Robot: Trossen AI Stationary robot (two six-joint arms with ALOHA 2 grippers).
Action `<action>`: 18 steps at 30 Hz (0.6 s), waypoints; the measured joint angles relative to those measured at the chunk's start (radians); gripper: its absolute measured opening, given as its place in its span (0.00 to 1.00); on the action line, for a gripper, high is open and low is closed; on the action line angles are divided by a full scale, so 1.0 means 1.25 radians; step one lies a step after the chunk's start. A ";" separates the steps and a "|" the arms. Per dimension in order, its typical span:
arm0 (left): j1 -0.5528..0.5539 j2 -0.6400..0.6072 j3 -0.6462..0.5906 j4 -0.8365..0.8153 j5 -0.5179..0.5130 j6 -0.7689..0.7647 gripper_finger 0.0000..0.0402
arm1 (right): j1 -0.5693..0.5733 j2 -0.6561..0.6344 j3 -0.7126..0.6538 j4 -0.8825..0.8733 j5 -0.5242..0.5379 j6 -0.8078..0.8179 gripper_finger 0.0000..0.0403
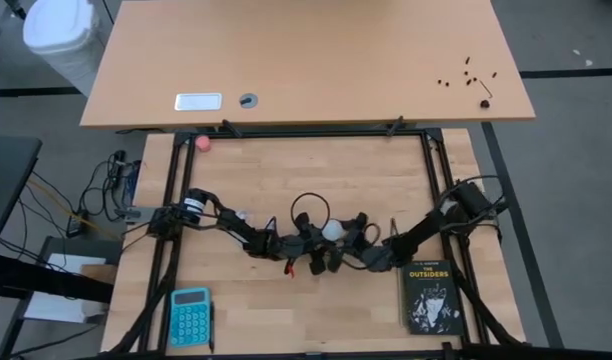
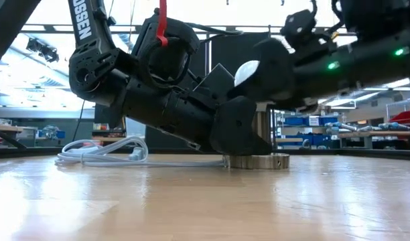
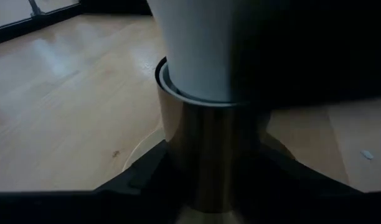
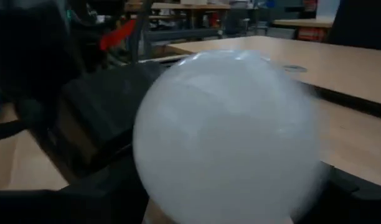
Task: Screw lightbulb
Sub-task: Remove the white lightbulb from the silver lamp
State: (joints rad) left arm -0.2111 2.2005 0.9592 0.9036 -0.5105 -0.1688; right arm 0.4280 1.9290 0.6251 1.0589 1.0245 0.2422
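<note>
Left claw clasps socket, right claw open around lightbulb [image 1: 332, 230].

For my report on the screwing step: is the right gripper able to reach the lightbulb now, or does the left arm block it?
Probably yes. The right gripper is already at the lightbulb, its globe between the fingers. The left gripper sits lower, around the metal socket, so it does not block.

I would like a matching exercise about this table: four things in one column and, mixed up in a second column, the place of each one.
Things:
1. lightbulb
2. book
3. calculator
4. pink ball

Places:
A. far edge of the table, left side
B. near left corner
C. near right corner
D. middle, standing in the metal socket, between the left gripper and the right gripper

Pairs: 1-D, 2-C, 3-B, 4-A
</note>
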 joint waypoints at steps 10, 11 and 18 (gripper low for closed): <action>0.000 0.000 -0.002 -0.005 -0.004 -0.008 0.49 | -0.001 0.091 0.026 0.134 0.039 -0.015 0.77; 0.000 0.000 -0.002 -0.003 -0.005 -0.008 0.49 | 0.003 0.093 0.026 0.146 0.045 -0.033 0.77; 0.000 0.000 -0.002 -0.004 -0.010 -0.008 0.49 | 0.008 0.090 0.026 0.152 0.063 -0.055 0.77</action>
State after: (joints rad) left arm -0.2111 2.2002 0.9569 0.8982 -0.5224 -0.1791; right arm 0.4381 2.0419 0.6579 1.2488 1.1034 0.1730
